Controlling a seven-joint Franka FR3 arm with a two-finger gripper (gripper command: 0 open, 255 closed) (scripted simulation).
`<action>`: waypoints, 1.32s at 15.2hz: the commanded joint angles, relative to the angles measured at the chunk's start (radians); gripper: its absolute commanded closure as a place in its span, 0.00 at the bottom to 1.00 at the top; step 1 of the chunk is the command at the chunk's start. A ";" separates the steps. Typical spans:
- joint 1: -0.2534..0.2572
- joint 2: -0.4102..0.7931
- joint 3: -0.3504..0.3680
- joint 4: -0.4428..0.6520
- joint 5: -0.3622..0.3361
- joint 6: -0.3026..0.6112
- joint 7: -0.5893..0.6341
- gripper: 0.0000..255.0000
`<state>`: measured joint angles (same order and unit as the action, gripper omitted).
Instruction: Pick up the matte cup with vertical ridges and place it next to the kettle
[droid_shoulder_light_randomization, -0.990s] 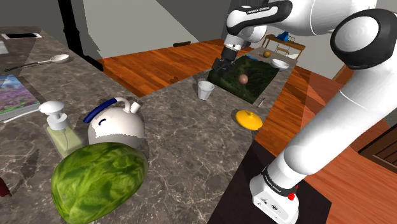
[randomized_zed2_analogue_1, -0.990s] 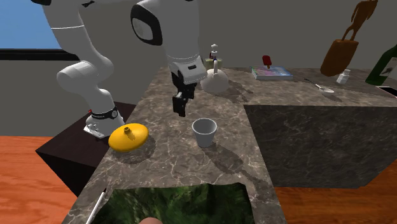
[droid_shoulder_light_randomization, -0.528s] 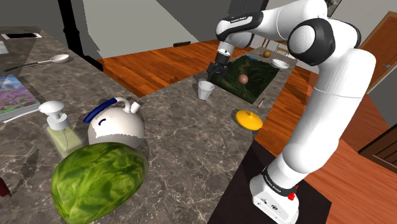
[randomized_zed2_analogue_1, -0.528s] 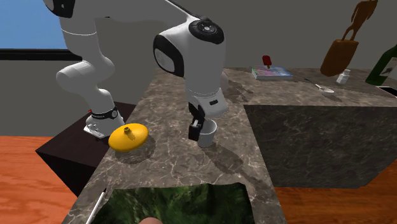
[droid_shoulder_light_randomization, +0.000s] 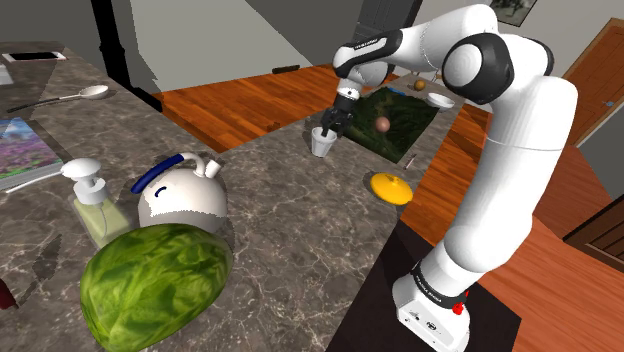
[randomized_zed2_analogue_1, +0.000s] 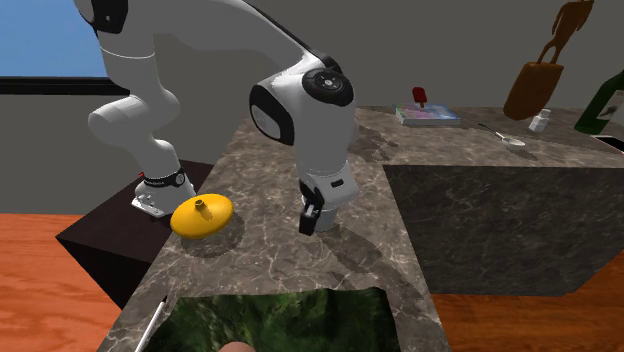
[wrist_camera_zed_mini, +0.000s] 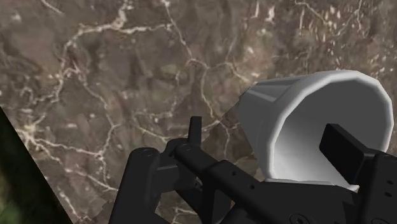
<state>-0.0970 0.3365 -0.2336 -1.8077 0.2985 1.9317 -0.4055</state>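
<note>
Your all-black two-finger gripper (droid_shoulder_light_randomization: 325, 130) is down at the small white cup with a ridged, faceted wall (droid_shoulder_light_randomization: 321, 144), and its jaws are open. In the wrist view, one finger (wrist_camera_zed_mini: 345, 150) sits inside the cup (wrist_camera_zed_mini: 299, 108) and the other (wrist_camera_zed_mini: 195, 130) stands outside it. There is bare counter between that outer finger and the cup's wall, so nothing is clasped.

The cup stands upright on the dark veined marble countertop (droid_shoulder_light_randomization: 300, 215), on the narrow run of it. It is nearer the edge over the wooden floor than the edge by the stand, just beside the corner of the dark green mat (droid_shoulder_light_randomization: 400, 118) that carries a small brown ball (droid_shoulder_light_randomization: 383, 123).

The white kettle with a blue handle (droid_shoulder_light_randomization: 180, 195) is well apart from the cup on the wide part of the countertop, between a pale soap dispenser (droid_shoulder_light_randomization: 92, 205) and a large green cabbage (droid_shoulder_light_randomization: 155, 285). A yellow domed lid with a knob (droid_shoulder_light_randomization: 390, 187) lies near the stand-side edge. From the second exterior view, the gripper (randomized_zed2_analogue_1: 310, 220) reaches the countertop beside it (randomized_zed2_analogue_1: 201, 214).
</note>
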 joint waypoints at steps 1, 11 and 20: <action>0.002 0.006 0.002 -0.004 0.003 0.011 0.000 0.00; 0.002 0.006 0.002 -0.004 0.003 0.010 0.000 1.00; 0.002 -0.006 0.000 0.007 -0.002 -0.011 0.006 1.00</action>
<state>-0.0953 0.3383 -0.2325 -1.8012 0.2986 1.9282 -0.4013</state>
